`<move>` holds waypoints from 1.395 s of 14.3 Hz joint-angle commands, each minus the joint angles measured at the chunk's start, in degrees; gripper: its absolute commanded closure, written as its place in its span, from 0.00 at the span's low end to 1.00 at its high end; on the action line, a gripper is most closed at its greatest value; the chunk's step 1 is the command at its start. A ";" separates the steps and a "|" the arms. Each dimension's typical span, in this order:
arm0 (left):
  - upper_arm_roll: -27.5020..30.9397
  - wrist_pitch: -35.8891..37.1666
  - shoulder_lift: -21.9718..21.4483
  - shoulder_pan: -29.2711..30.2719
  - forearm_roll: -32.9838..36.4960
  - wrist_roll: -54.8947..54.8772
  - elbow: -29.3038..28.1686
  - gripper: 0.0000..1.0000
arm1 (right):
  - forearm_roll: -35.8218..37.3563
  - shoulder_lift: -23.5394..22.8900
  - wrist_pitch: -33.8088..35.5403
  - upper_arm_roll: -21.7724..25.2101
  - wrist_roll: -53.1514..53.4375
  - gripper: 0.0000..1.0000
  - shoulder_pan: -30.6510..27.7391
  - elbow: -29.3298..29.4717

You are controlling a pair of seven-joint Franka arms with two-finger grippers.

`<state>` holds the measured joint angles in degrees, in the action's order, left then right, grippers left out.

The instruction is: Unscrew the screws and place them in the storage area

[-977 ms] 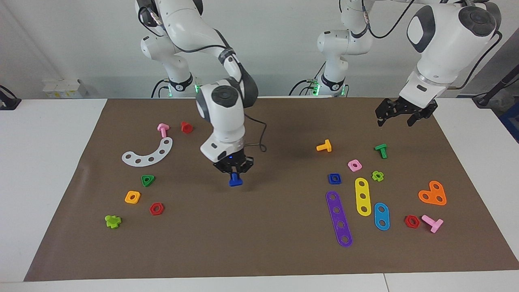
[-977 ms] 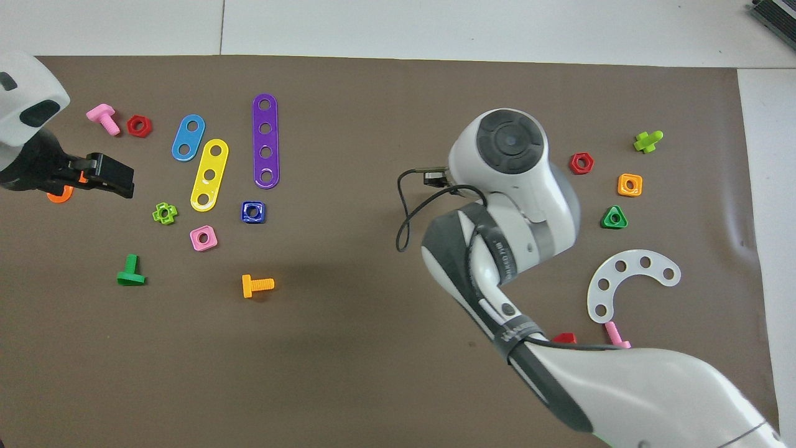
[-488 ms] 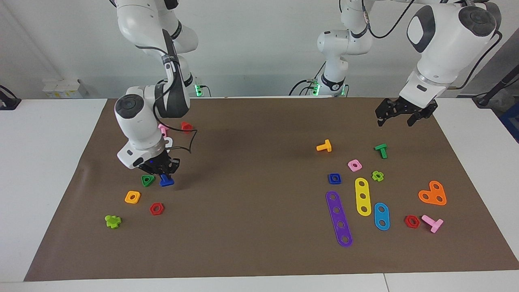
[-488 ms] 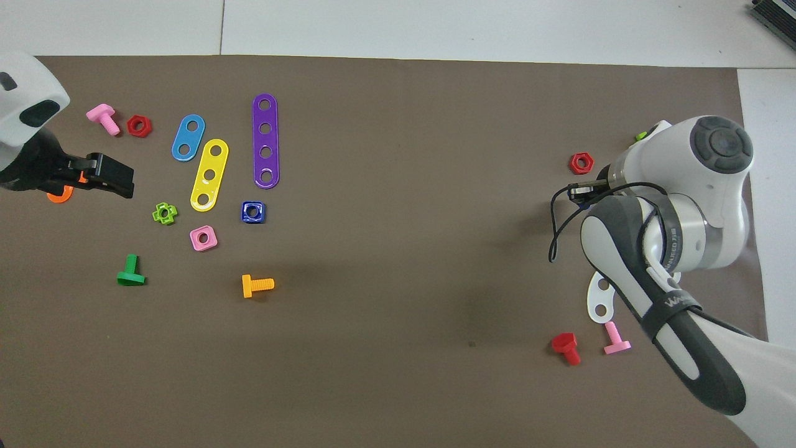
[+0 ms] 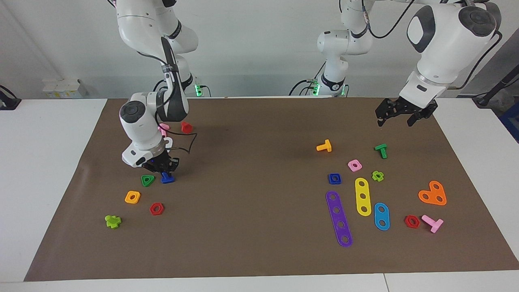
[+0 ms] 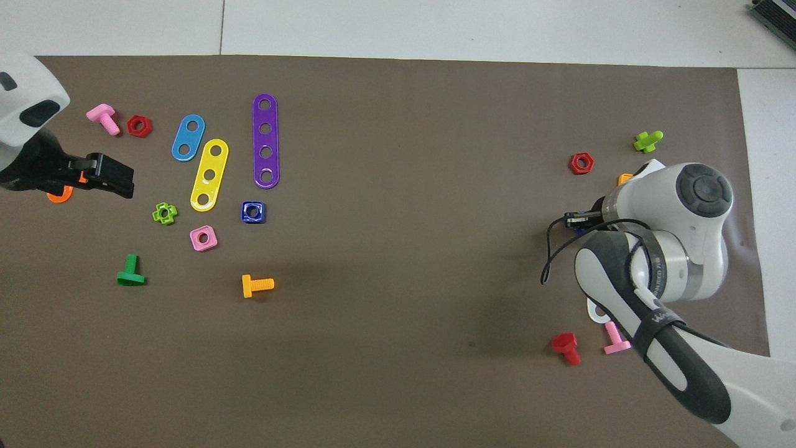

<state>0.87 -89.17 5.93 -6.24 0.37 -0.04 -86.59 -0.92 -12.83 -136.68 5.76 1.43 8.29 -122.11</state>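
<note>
We read the right gripper (image 5: pixel 163 167) as low over the mat at the right arm's end of the table, its fingertips drawn in close around the stem of the dark-blue bolt (image 5: pixel 167 178), whose flat head sits on or just above the brown mat (image 5: pixel 259 251); we cannot tell whether the head already touches down. The bolt stands head-down and stem-up, which we take to be the natural result of being gripped by the stem. It lands just beside the green triangular nut (image 5: pixel 147 180), with the orange square nut (image 5: pixel 132 197), the red hex nut (image 5: pixel 156 209) and the lime cross-shaped piece (image 5: pixel 113 221) farther from the robots, so this cluster looks to us like the storage area. In the overhead view the right arm's wrist hides the bolt and most of its neighbours. The matching dark-blue square nut (image 5: pixel 334 178) lies flat toward the left arm's end of the table, near the purple 4-hole strip (image 5: pixel 339 219) and the yellow 3-hole strip (image 5: pixel 363 196), apart from its bolt, so the unscrewing seems done and 1 piece is left to carry across. The left gripper (image 5: pixel 399 115) waits in the air over the mat's edge at its own end, fingers spread, holding nothing.
</note>
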 commanded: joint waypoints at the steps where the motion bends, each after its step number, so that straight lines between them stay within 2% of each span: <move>1: 0.09 -1.36 -1.97 0.35 -1.07 -0.48 -2.36 0.00 | -1.01 1.67 -1.22 -0.58 -1.16 0.00 -1.18 -0.60; 4: 0.09 -1.36 -1.97 0.35 -1.07 -0.48 -2.36 0.00 | -0.84 2.55 4.20 -0.40 0.50 0.00 -0.91 8.43; 7: 0.09 -1.36 -1.97 0.35 -1.07 -0.48 -2.36 0.00 | -0.22 5.70 16.14 -0.14 4.35 0.00 -1.61 17.41; 11: 0.09 -1.36 -1.97 0.35 -1.16 -0.48 -2.36 0.00 | -0.22 11.94 33.27 0.04 5.95 0.00 -3.45 24.71; 14: 0.09 -1.36 -1.97 0.35 -1.07 -0.48 -2.36 0.00 | -0.13 13.88 45.33 0.04 5.34 0.00 -5.48 30.43; 17: 0.09 -1.36 -1.97 0.35 -1.07 -0.48 -2.36 0.00 | 0.13 15.29 48.43 -0.14 4.11 0.00 -5.40 30.53; 20: 0.09 -1.36 -1.97 0.35 -1.07 -0.40 -2.45 0.00 | 0.13 15.91 47.30 -0.66 3.76 0.00 -4.78 29.30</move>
<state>0.87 -89.17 5.91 -6.24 0.37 -0.04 -86.59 -0.90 2.82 -89.28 5.69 6.26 3.56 -92.27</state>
